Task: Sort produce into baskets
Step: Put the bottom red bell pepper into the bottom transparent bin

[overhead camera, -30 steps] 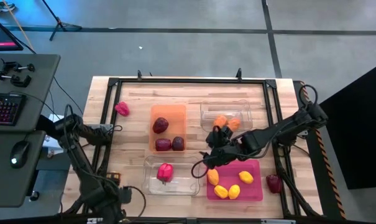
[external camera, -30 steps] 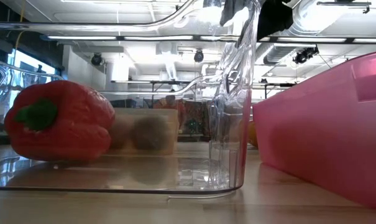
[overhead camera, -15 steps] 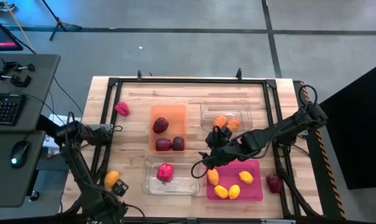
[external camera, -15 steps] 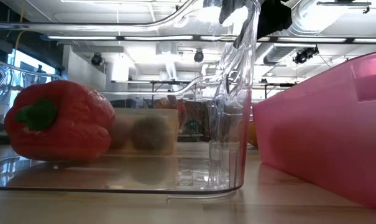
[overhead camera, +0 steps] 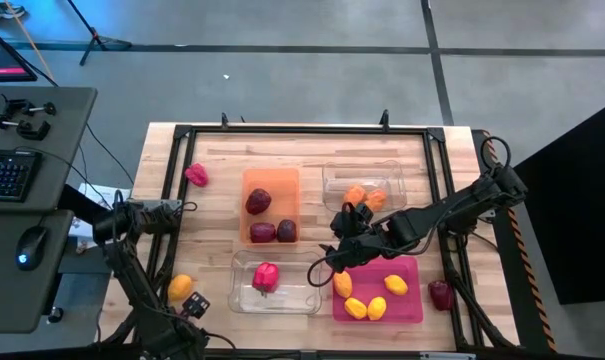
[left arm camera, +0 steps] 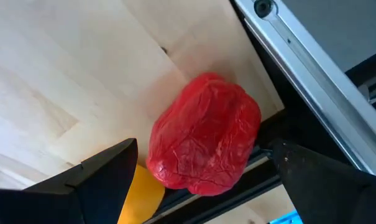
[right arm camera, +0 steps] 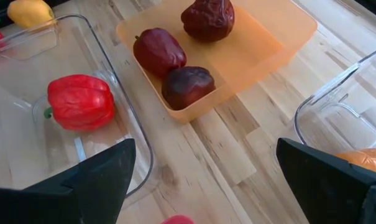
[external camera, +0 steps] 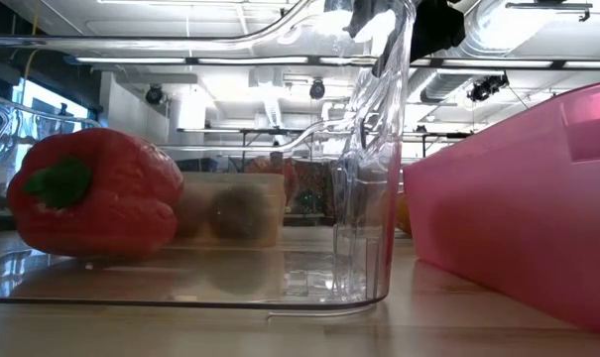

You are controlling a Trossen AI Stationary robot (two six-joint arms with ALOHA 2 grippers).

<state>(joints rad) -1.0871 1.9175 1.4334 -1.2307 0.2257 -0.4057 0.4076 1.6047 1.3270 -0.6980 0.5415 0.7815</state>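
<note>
Risk: left gripper (left arm camera: 200,186), fingers spread, may nudge the red pepper (left arm camera: 203,134) at table's nine o'clock edge overboard.

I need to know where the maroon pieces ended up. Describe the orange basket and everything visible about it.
The orange basket is a shallow, translucent orange plastic tray, rectangular with rounded corners, lying flat on the wooden table near its middle. It holds three dark maroon round fruits, wrinkled-looking: one alone at one end, two side by side at the other. No gripper touches it. It lies apart from the neighbouring baskets.
</note>
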